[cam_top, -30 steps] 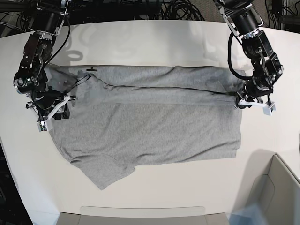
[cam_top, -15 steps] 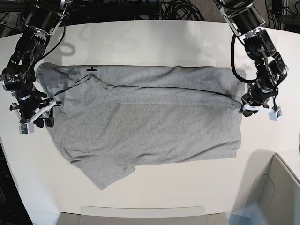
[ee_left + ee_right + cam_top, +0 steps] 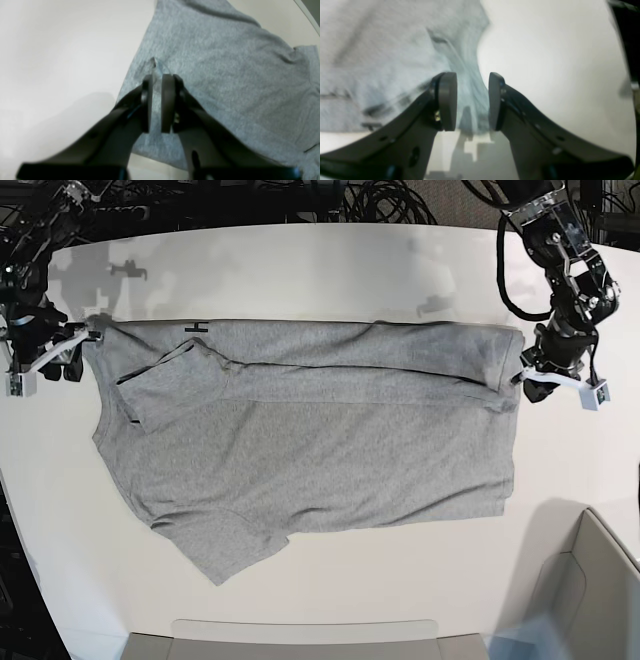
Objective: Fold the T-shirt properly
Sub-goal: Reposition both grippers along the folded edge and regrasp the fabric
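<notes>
Grey heather cotton fills the left wrist view, where the left pincer (image 3: pixel 157 100) stands nearly shut, its pads empty above the hem edge of the T-shirt (image 3: pixel 225 75). The cloth drapes away flat over the white bench (image 3: pixel 62 62), thin and limp; it looks light and likely to sag or slide from a shallow bite, so a deeper hold on the doubled hem seems wiser.

In the right wrist view, blurred by motion, the right pincer (image 3: pixel 472 100) stands well apart with nothing clamped; a stretched ridge of T-shirt (image 3: pixel 395 50) edge runs under the gap between the pads, and whether it touches them cannot be told.

The base view shows the T-shirt (image 3: pixel 320 440) spread across the bench (image 3: pixel 300 270), its far long edge already folded over toward the middle, one black letter showing near the collar end, one sleeve sticking out at the near edge. The left pincer (image 3: pixel 530 380) sits at the hem-end corner of the fold, the right pincer (image 3: pixel 65 345) just beside the shoulder end. Such soft fabric will probably wrinkle unless both corners are carried level.
</notes>
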`<move>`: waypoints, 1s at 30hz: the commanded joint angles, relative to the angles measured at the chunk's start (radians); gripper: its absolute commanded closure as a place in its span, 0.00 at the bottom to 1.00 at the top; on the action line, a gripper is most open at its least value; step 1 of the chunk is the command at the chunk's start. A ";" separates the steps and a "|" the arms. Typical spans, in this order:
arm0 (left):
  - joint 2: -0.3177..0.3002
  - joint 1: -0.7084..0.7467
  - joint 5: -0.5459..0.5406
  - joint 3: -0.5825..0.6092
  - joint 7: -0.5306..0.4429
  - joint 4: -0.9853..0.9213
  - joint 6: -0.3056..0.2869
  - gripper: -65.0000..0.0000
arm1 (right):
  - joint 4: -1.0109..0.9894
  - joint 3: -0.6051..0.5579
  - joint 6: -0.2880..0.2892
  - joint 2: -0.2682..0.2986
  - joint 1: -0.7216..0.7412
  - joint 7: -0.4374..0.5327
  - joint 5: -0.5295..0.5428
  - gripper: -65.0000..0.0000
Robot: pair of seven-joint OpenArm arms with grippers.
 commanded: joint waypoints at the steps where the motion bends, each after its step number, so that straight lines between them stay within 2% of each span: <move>1: -0.008 -0.008 -0.012 -0.001 -0.015 0.014 -0.002 0.89 | 0.013 0.017 0.003 0.013 -0.009 0.018 0.023 0.67; 5: -0.008 -0.005 -0.012 0.001 -0.012 0.016 -0.003 0.89 | -0.034 0.080 0.003 0.005 -0.053 0.018 0.038 0.67; 12: -0.007 0.012 -0.012 0.002 -0.012 0.016 -0.003 0.89 | -0.237 0.143 0.004 0.017 -0.058 0.020 0.098 0.67; 17: -0.007 0.012 -0.012 0.002 -0.012 0.016 -0.003 0.89 | -0.309 0.117 0.004 0.020 -0.038 0.024 0.104 0.67; 22: -0.007 0.012 -0.012 0.002 -0.012 0.016 -0.003 0.89 | -0.366 0.032 0.004 0.022 -0.035 0.133 0.104 0.67; 30: -0.007 0.012 -0.012 0.002 -0.011 0.016 -0.002 0.89 | -0.432 -0.011 0.004 0.016 0.000 0.141 0.106 0.67</move>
